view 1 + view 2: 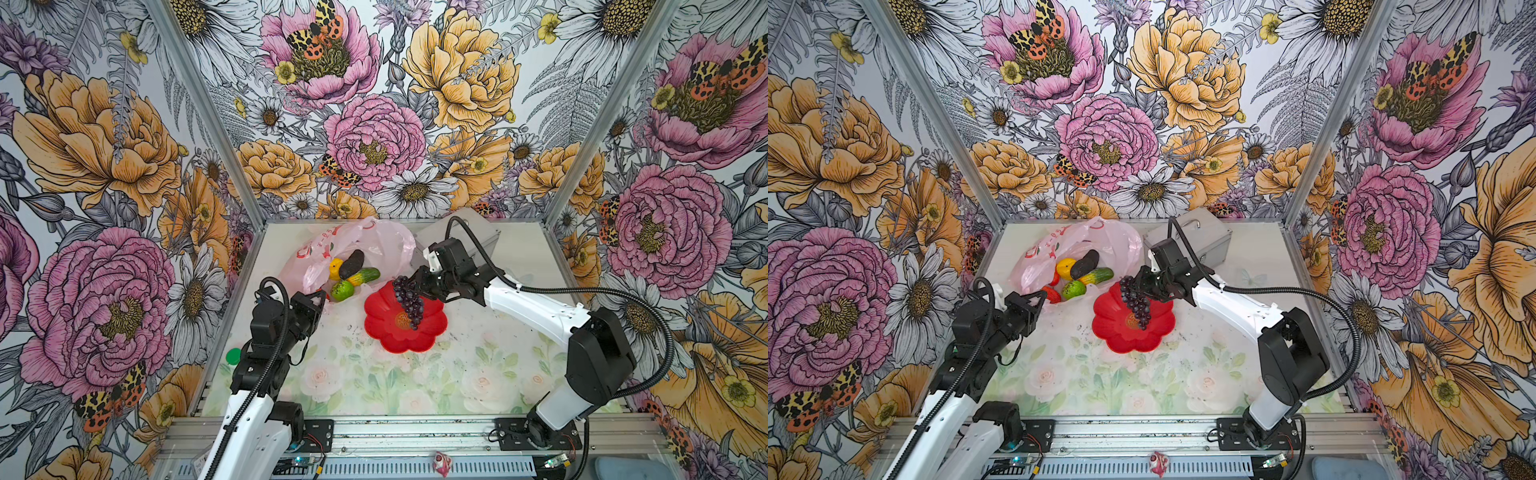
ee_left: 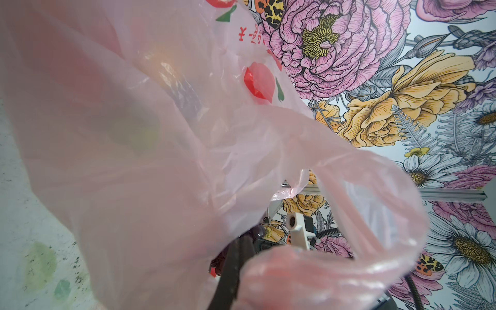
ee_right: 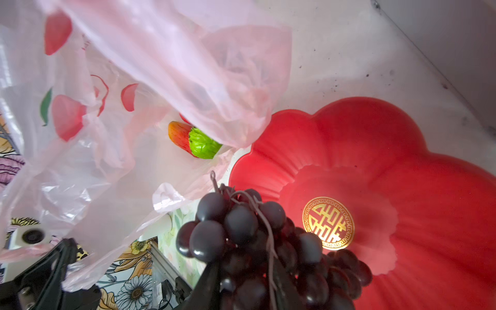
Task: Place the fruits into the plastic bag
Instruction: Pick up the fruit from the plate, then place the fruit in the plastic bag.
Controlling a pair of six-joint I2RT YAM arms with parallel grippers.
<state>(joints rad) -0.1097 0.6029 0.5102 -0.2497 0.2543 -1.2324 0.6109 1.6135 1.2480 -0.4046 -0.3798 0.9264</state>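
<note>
Top views, both show the entries below.

1. Left gripper [image 1: 318, 296], black, parallel-fingered, near left. It is clenched on the near rim of the thin translucent pale-pink plastic bag [image 1: 382, 241] with red-green print, lifting the mouth off the pale floral-printed tabletop [image 1: 374, 374].
2. Red flower-shaped plastic dish [image 1: 390, 332] with a gold emblem at its centre, flat on the tabletop at mid-table, just beside the bag mouth.
3. Purple grape bunch [image 1: 409, 301], a glossy toy. The right gripper [image 1: 411, 284] grasps it at the upper end, and it hangs over the dish. Whether its lower tip touches the dish cannot be told.
4. Contents of the bag mouth, all glossy toys:
   - green lime [image 1: 343, 289]
   - red-yellow mango [image 1: 1052, 294] beside the lime
   - green-orange long fruit [image 1: 365, 275]
   - yellow lemon [image 1: 336, 268]
   - dark avocado [image 1: 351, 264], resting on the lemon and the long fruit
5. Bag body: crumpled, lying at the rear left, with the opening towards the dish.
6. Silver metal case [image 1: 1200, 237] with a handle, at the rear right, partly behind the right arm.
</note>
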